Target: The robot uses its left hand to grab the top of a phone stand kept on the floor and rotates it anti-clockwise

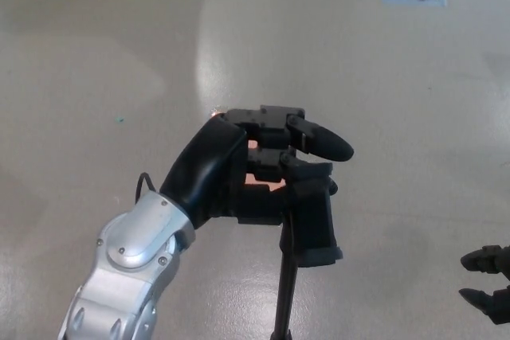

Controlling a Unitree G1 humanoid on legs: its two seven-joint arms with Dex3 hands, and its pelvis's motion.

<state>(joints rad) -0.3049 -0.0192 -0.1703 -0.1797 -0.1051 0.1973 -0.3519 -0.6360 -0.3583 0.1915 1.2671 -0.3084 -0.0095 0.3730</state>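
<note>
Head view is showing one left hand (pixel 267 157) curling its fingers (pixel 323 139) around one phone stand (pixel 311 216), and one right hand (pixel 488 283) sitting apart, fingers spread.
</note>
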